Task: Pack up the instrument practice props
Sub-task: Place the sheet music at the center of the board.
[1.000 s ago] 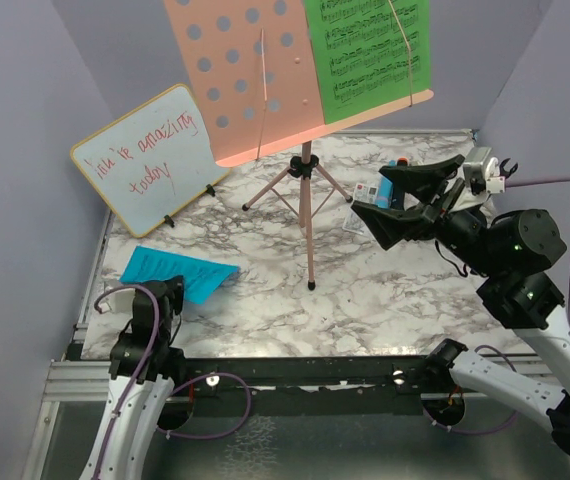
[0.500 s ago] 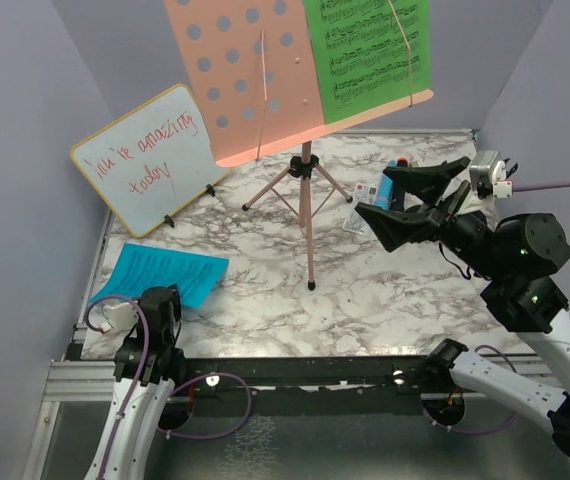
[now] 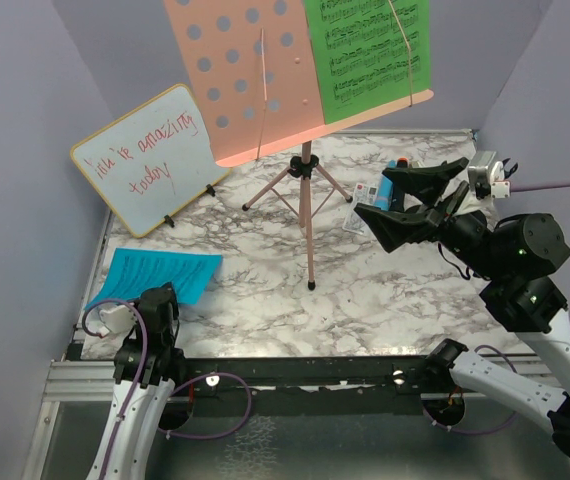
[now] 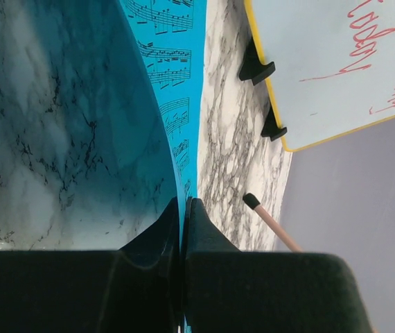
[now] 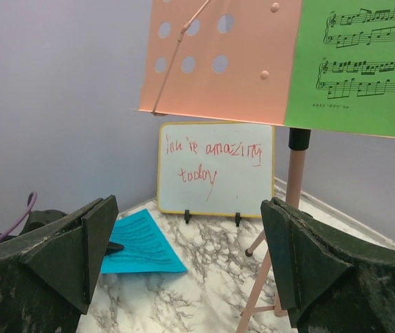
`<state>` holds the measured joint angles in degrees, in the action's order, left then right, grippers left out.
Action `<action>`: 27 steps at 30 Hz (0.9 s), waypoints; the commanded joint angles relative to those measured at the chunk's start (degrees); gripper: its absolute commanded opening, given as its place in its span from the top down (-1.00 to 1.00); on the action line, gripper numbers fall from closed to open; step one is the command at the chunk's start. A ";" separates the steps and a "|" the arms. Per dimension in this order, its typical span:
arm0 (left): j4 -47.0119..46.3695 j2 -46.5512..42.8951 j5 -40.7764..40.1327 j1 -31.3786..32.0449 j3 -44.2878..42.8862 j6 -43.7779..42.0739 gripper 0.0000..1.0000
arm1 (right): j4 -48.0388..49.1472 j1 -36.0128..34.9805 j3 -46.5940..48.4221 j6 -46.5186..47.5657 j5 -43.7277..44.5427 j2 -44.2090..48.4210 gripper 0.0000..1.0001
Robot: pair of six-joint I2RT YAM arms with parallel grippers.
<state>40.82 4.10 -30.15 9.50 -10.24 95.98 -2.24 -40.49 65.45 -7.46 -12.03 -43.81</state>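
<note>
Now, blue sheet (image 4: 173,69) pinched edgewise inside left hand (image 4: 183,208).

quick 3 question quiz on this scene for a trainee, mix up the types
1. True or false: the left gripper is shut on the blue music sheet.
2. Fill the gap: the right gripper hangs above the table with its jaws ___ and nothing between them.
3. Pick one. The green music sheet is: A) lying flat beside the blue one, B) resting on the pink stand's tray, C) in the right gripper.

Key: 1 true; 2 open; 3 B.
</note>
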 commanded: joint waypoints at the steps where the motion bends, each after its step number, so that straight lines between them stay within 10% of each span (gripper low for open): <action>1: -0.41 -0.56 -3.13 0.00 3.58 1.12 0.96 | -0.01 0.14 -0.68 0.26 0.08 0.14 -0.87; 27: 10.48 12.05 -0.75 0.00 -9.79 -1.50 -0.47 | -0.40 0.13 -0.23 0.08 1.30 1.10 -0.87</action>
<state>46.28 15.07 -30.48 9.50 -16.97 95.77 -2.26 -40.49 65.45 -7.49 -11.92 -43.42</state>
